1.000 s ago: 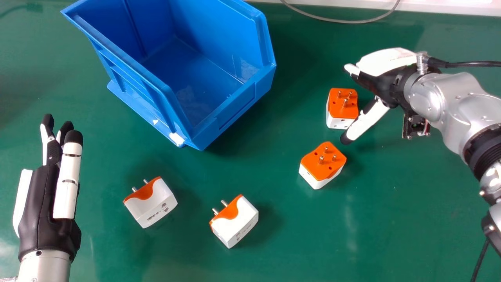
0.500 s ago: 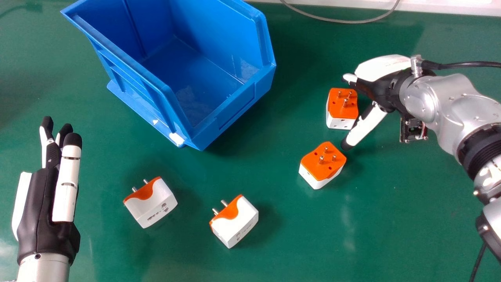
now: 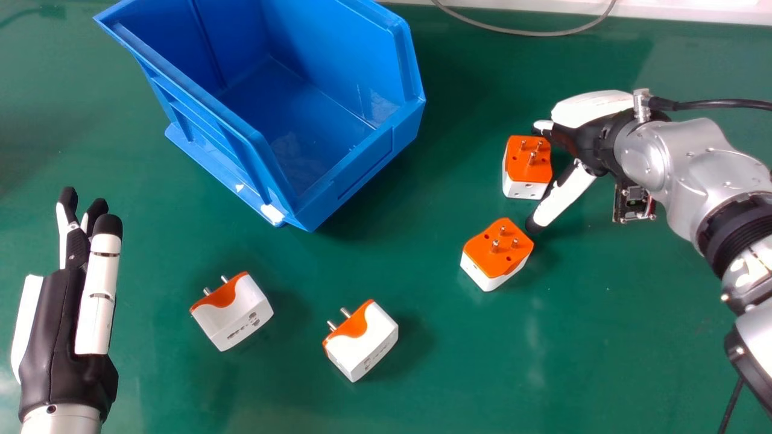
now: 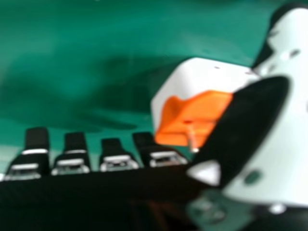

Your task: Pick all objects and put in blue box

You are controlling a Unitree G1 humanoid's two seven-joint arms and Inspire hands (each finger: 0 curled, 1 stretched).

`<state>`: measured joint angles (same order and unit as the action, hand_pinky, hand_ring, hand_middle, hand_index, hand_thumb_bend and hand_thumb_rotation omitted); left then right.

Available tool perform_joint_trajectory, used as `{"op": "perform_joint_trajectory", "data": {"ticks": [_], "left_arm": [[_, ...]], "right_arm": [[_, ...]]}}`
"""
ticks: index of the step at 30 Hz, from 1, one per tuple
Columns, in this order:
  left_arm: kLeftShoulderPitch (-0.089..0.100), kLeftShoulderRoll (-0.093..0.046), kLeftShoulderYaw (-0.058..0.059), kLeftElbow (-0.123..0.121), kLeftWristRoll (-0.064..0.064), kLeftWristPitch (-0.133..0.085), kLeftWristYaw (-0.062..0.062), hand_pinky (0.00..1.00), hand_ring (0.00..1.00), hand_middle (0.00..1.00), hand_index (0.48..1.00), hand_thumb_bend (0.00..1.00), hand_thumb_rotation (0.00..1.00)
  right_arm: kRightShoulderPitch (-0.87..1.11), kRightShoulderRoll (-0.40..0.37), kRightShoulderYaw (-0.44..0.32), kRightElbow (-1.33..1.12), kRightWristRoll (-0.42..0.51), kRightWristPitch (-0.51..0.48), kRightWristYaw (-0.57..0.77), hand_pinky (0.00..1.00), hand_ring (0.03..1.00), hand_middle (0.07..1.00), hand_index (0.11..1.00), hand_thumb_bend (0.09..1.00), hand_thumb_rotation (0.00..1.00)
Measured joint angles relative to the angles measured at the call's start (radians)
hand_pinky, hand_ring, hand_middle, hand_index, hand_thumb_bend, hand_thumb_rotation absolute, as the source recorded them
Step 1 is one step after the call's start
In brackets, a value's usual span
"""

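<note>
Four orange-and-white adapters stood or lay on the green counter [image 3: 603, 361], all outside the blue box [image 3: 347, 175]. Far right adapter [image 3: 526, 160]: upright, pins up, beside the right robot hand [image 3: 582, 141]. Second adapter [image 3: 496, 250]: pins up too, a little nearer and to the left, just beside the thumb tip. Third adapter [image 3: 365, 343]: on its side near the middle, pins pointing away. Fourth adapter [image 3: 235, 313]: same pose, farther left, between the third and the left robot hand [image 3: 60, 355].

Right robot hand: spread, thumb well apart from the fingers. Its own view showed an adapter in the gap; contact, could not tell. Left robot hand: fingers straight, over the left side, apart from every adapter. Grey cable [image 3: 518, 31] ran along the far edge.
</note>
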<state>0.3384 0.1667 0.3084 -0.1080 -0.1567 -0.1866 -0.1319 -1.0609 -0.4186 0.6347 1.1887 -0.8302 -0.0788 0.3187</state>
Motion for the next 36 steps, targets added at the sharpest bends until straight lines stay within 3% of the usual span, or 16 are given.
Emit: {"op": "perform_joint_trajectory", "data": {"ticks": [4, 13, 23, 27, 36], "left_arm": [[0.012, -0.001, 0.000, -0.004, -0.001, -0.007, -0.001, 1.00, 1.00, 1.00, 1.000, 0.47, 0.94], [0.036, -0.004, 0.000, -0.014, -0.002, -0.023, -0.007, 1.00, 1.00, 1.00, 1.000, 0.47, 0.94], [0.087, -0.025, 0.001, -0.059, -0.003, -0.033, -0.009, 1.00, 1.00, 1.00, 1.000, 0.49, 0.95], [0.095, -0.026, 0.004, -0.059, -0.003, -0.044, -0.017, 1.00, 1.00, 1.00, 1.000, 0.50, 0.95], [0.107, -0.032, 0.013, -0.059, -0.003, -0.064, -0.019, 1.00, 1.00, 1.00, 1.000, 0.51, 0.95]], "right_arm": [[-0.002, 0.013, 0.000, 0.014, 0.000, 0.003, 0.000, 0.86, 0.951, 0.984, 0.956, 0.719, 0.52], [-0.012, 0.017, 0.007, 0.026, -0.002, -0.014, -0.002, 0.92, 0.965, 0.985, 0.956, 0.708, 0.51], [-0.026, 0.018, 0.019, 0.027, -0.007, -0.043, -0.030, 0.92, 0.965, 0.977, 0.944, 0.713, 0.52], [-0.033, 0.021, 0.034, 0.033, -0.010, -0.043, -0.035, 0.92, 0.965, 0.979, 0.943, 0.711, 0.53], [-0.040, 0.028, 0.044, 0.051, -0.006, -0.042, -0.035, 0.92, 0.970, 0.988, 0.944, 0.705, 0.56]]}}
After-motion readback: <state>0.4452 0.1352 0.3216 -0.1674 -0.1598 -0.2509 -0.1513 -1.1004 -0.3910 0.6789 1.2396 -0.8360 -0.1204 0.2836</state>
